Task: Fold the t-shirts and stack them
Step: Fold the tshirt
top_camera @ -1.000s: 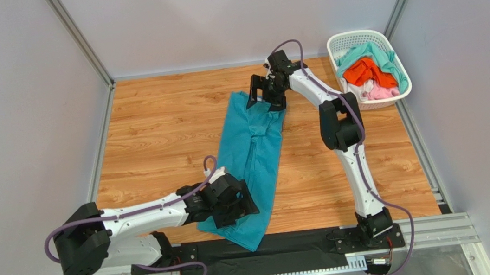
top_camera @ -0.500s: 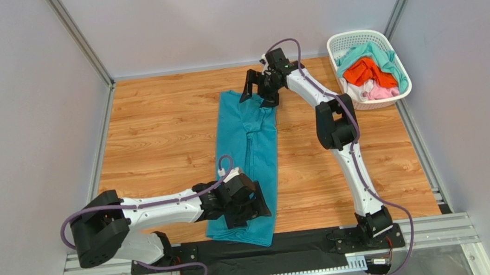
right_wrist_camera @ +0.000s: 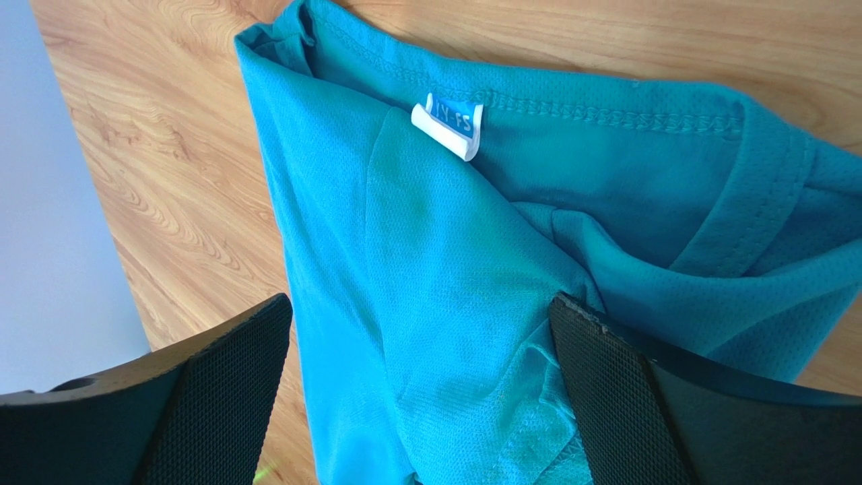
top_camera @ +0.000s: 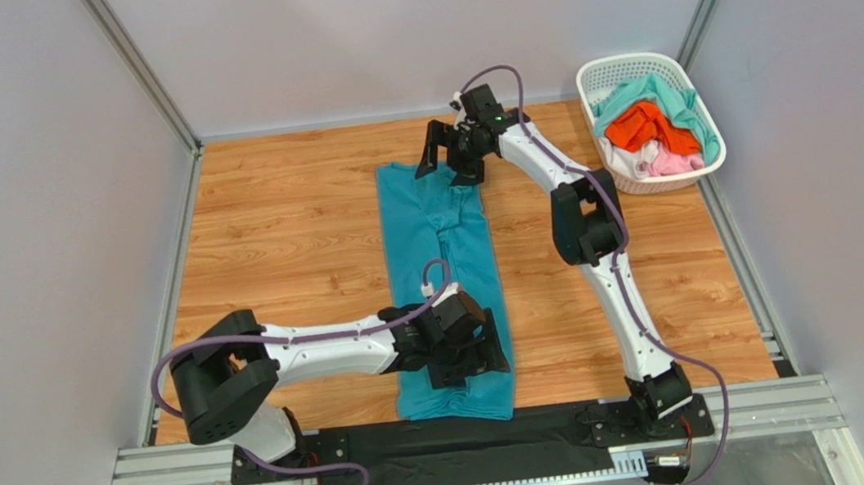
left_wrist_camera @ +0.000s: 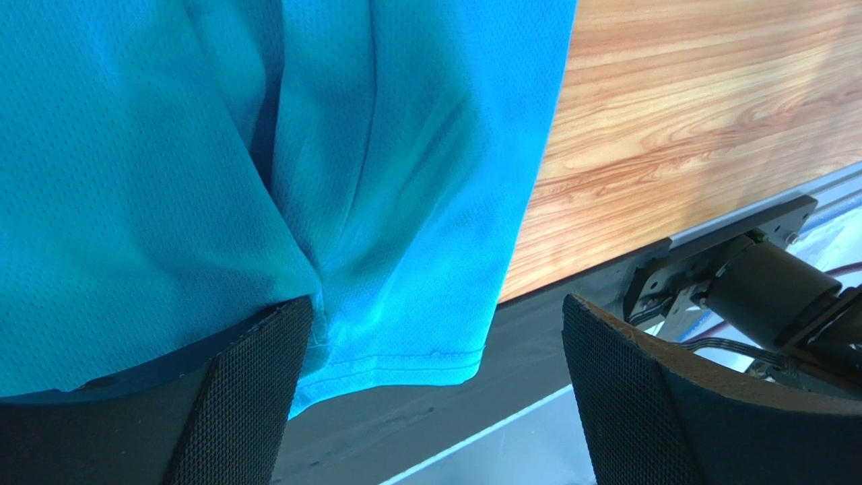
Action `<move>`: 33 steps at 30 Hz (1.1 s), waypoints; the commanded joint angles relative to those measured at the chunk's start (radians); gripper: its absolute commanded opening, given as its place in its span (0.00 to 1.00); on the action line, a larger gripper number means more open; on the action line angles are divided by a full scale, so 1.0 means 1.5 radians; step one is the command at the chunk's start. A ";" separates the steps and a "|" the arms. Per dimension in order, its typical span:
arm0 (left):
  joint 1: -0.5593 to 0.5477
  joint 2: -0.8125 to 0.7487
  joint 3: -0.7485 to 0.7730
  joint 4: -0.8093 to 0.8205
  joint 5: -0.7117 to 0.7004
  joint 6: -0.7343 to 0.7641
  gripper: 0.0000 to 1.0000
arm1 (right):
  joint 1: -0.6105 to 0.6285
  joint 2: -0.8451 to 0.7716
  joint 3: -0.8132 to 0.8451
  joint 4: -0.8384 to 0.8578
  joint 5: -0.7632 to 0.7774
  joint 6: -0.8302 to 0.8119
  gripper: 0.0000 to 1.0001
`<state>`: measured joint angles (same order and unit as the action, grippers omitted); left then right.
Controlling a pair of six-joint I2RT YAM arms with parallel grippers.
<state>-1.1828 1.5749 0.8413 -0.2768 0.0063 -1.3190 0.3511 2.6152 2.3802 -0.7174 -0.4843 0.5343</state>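
Wood-grain surface carries the teal t-shirt, which lies as a long narrow strip running straight away from the arm bases. Compared with a second ago it is no longer on a slant. Its hem end is further right and its collar end further left, so the strip is now square to the surface's edges. The hem overhangs the near edge onto the black strip. At the far right corner the white basket holds the orange shirt, the mint-green shirt and the pale pink shirt, all in a loose heap. The left tool sits further right than it did, low over the hem end. In its wrist view its fingers are spread wide and pinch nothing, with fabric draped against one of them. The right tool sits a little further left at the collar, its jaws also spread and straddling the neckline. The small white neck label shows just ahead of it. Judging by this, the straightening is done. The lengthwise fold looks ready for a cross fold, collar end toward hem end. The basket shirts are not yet started.
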 commanded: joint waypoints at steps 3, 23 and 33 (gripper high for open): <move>-0.016 -0.044 0.036 -0.066 -0.003 0.037 1.00 | -0.003 0.014 0.068 -0.044 0.040 -0.019 1.00; -0.046 -0.344 0.019 -0.474 -0.276 0.029 1.00 | 0.033 -0.571 -0.393 -0.006 0.308 -0.113 1.00; -0.033 -0.504 -0.163 -0.377 -0.242 0.017 1.00 | 0.125 -1.000 -0.963 0.106 0.452 0.005 1.00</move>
<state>-1.2407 0.8410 0.6281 -0.9340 -0.3859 -1.2926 0.4774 1.2278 1.0866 -0.6064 0.0860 0.4667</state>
